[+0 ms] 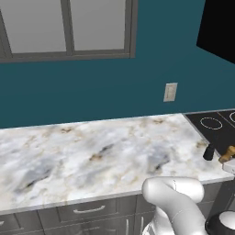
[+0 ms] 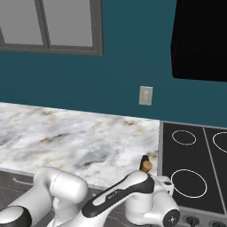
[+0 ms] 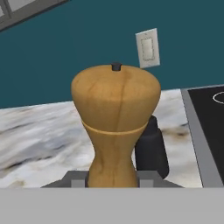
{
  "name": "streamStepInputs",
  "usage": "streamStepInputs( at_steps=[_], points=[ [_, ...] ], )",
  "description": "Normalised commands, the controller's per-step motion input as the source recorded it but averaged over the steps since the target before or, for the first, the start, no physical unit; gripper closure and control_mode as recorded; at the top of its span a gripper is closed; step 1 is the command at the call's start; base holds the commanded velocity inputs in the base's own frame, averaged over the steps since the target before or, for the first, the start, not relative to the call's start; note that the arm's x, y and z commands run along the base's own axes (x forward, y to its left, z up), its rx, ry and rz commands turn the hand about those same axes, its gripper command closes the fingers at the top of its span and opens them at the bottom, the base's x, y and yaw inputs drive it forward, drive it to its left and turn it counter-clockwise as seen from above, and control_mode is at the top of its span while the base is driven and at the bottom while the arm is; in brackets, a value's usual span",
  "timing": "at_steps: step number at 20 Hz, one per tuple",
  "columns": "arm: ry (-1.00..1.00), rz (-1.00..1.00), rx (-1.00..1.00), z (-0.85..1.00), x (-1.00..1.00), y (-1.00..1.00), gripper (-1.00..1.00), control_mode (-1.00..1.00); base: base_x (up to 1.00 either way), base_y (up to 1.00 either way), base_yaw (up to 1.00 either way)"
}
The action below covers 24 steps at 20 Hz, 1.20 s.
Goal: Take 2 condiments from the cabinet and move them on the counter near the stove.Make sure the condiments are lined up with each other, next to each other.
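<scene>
My gripper (image 3: 112,181) is shut on the tan-orange wooden mill (image 3: 114,127), low on its narrow waist. The mill is held tilted over the counter (image 1: 92,147), and its base is hidden. Just behind and to the right of it in the hand view stands the squat black shaker (image 3: 151,151), close beside it on the marble. In the left base view the black shaker (image 1: 209,151) and the mill (image 1: 228,153) sit side by side at the counter's right front corner, next to the stove (image 1: 213,123). In the right base view the mill's top (image 2: 145,165) peeks over my arm. The cabinet is in view.
Glass-panel cabinets (image 1: 69,27) hang on the teal wall at upper left. A white wall outlet (image 2: 145,95) sits above the counter near the stove (image 2: 195,164). A black hood (image 2: 199,40) hangs over the cooktop. Grey drawers (image 1: 87,210) run under the counter's front edge.
</scene>
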Motion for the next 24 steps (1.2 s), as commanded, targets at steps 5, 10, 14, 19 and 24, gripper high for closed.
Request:
streamStepInputs(
  at_steps=[5,10,14,19,24],
  points=[
    [0.00,0.00,-0.18,-0.29,0.08,0.00,1.00,-1.00,0.00,0.00,0.00],
    [0.00,0.00,-0.13,-0.17,0.08,-0.01,1.00,-1.00,0.00,0.00,0.00],
    [0.00,0.00,0.00,0.00,0.08,0.00,1.00,-1.00,0.00,0.00,0.00],
    [0.00,0.00,0.00,0.00,0.11,0.00,1.00,-1.00,0.00,0.00,0.00],
    [0.00,0.00,0.00,-0.03,0.13,0.00,1.00,-1.00,0.00,0.00,0.00]
  ],
)
